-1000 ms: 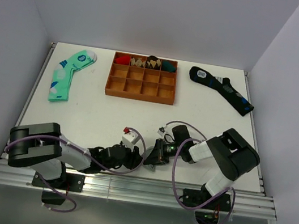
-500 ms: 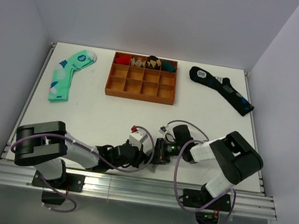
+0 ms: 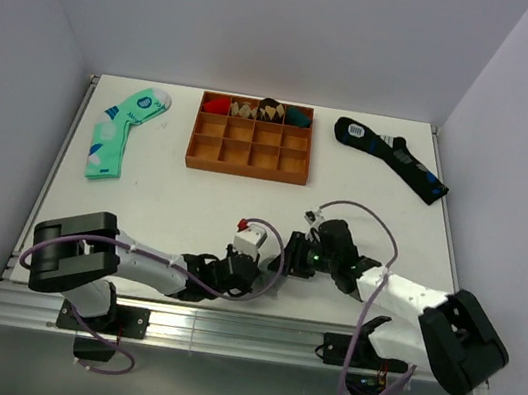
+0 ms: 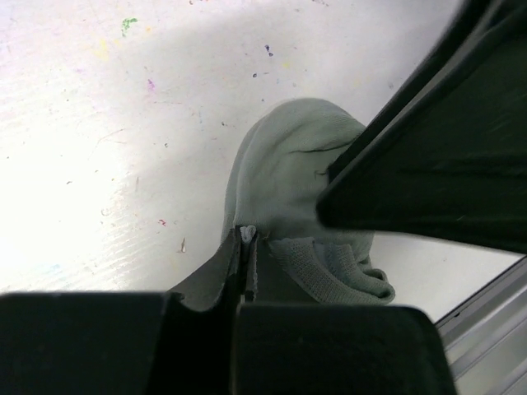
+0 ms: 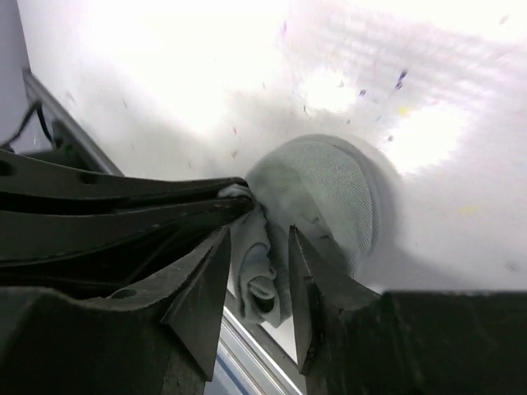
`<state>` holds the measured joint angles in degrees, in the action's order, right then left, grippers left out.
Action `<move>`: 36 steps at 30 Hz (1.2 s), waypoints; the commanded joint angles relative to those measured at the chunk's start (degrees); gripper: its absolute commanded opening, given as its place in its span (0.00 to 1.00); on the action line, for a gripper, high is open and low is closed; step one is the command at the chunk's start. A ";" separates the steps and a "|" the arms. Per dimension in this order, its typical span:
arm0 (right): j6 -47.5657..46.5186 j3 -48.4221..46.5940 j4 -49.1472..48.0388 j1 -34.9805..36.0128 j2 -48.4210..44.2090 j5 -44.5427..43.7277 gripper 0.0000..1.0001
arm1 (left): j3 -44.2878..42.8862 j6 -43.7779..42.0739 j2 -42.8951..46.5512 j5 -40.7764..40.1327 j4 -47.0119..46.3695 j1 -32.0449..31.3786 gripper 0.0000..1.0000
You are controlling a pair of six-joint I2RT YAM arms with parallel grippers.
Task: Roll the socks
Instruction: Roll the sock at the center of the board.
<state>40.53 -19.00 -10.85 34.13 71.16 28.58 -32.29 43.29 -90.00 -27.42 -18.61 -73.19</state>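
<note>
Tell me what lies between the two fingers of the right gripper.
Nothing lies in the gap of the open right gripper; the socks lie beyond its fingertips, as the right wrist view shows. The left gripper pinches the same bundle beside it.

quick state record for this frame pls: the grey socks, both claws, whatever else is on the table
target: small light-grey knit ankle socks, bunched in a loose bundle near the front edge of the white table
left claw: shut, pinching a fold of the socks
right claw: open, empty, above the socks
far left: mint-green patterned sock, flat
far right: long dark navy sock, flat
far middle: brown wooden divided tray, rear row filled, other rows bare
</note>
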 commanded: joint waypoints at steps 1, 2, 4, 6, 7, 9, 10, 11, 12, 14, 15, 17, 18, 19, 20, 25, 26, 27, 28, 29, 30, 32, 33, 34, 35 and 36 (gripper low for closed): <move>-0.55 -0.59 6.53 -0.12 -6.63 -10.11 0.40 | -0.57 1.36 -2.38 -3.08 11.31 -1.08 0.00; -0.20 -0.86 9.50 -0.03 -8.91 -11.69 0.37 | -0.75 1.53 -2.55 -3.17 11.40 -1.34 0.00; 0.86 -1.12 11.80 0.06 -11.03 -14.15 0.28 | -1.72 2.24 -2.73 -4.04 12.28 -1.87 0.00; 1.13 -1.21 15.41 0.06 -12.44 -17.13 0.24 | -2.59 2.59 -3.17 -4.31 13.51 -2.40 0.00; 1.13 -1.12 16.47 0.06 -12.62 -18.54 0.25 | -2.86 2.77 -3.34 -4.57 13.77 -2.48 0.00; 0.86 -0.42 18.85 0.06 -12.88 -20.31 0.28 | -3.74 3.38 -3.69 -4.92 15.00 -2.66 0.00; 0.86 0.19 17.81 0.06 -12.88 -20.06 0.28 | -3.83 3.38 -3.70 -4.92 15.18 -2.66 0.00; 1.12 1.33 17.01 0.06 -12.88 -19.53 0.29 | -4.09 3.73 -3.87 -5.10 15.97 -2.75 0.00; 1.30 1.60 16.13 0.15 -12.54 -18.92 0.28 | -4.62 4.08 -3.96 -5.27 16.58 -2.84 0.00; 1.91 1.69 15.42 0.93 -12.44 -19.87 0.28 | -5.41 4.87 -4.40 -5.54 18.42 -2.84 0.00; 2.27 1.52 15.51 1.37 -12.18 -20.22 0.28 | -6.19 5.14 -4.57 -5.54 20.00 -2.84 0.00; 2.27 1.34 14.55 1.82 -11.22 -20.05 0.28 | -7.42 5.93 -4.92 -5.37 21.51 -2.84 0.00; 2.27 1.25 14.28 1.90 -10.87 -20.14 0.28 | -7.78 6.11 -5.10 -5.28 23.25 -2.84 0.00; 2.36 1.08 13.84 1.99 -10.34 -20.40 0.27 | -8.22 6.63 -5.36 -5.28 24.14 -2.84 0.00; 2.53 0.99 13.58 2.25 -10.34 -21.45 0.27 | -9.01 6.72 -5.54 -5.01 25.02 -2.84 0.00; 3.94 3.09 8.77 4.28 -14.02 -23.31 0.27 | -10.77 6.90 -6.76 -3.52 29.41 -2.84 0.00; 4.29 4.14 8.22 4.63 -16.11 -23.65 0.27 | -11.82 6.98 -7.21 -3.26 30.29 -2.84 0.00; 5.42 4.59 7.87 4.89 -17.18 -25.05 0.27 | -12.44 7.16 -7.65 -2.99 31.61 -2.84 0.00; 5.78 5.11 6.99 5.15 -18.23 -25.50 0.27 | -12.96 7.16 -8.00 -2.64 32.58 -2.84 0.00; 6.13 6.42 6.11 5.16 -19.64 -25.76 0.28 | -14.01 7.16 -8.70 -2.29 34.41 -2.84 0.00; 7.18 7.13 5.50 5.42 -21.83 -26.64 0.29 | -14.46 7.34 -8.97 -1.94 35.30 -2.84 0.00; 8.15 9.07 4.26 5.51 -24.04 -27.52 0.29 | -16.38 7.78 -10.02 -0.88 38.64 -2.75 0.00; 8.33 9.77 3.30 5.51 -25.70 -27.26 0.29 | -17.09 8.12 -10.46 -0.36 39.61 -2.75 0.00; 8.51 10.56 1.12 5.68 -26.59 -26.56 0.30 | -17.80 8.56 -11.25 0.34 40.92 -2.58 0.00; 8.68 12.13 -0.12 5.86 -27.29 -26.47 0.31 | -18.76 8.74 -11.52 0.87 42.33 -2.49 0.00; 9.29 12.93 -1.18 6.47 -28.95 -26.56 0.31 | -19.12 8.74 -11.69 1.49 42.86 -2.49 0.00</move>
<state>47.75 -8.19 -5.56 39.44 45.08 3.77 -51.75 50.78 -98.08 -32.86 12.25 -75.50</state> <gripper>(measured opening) 0.307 0.032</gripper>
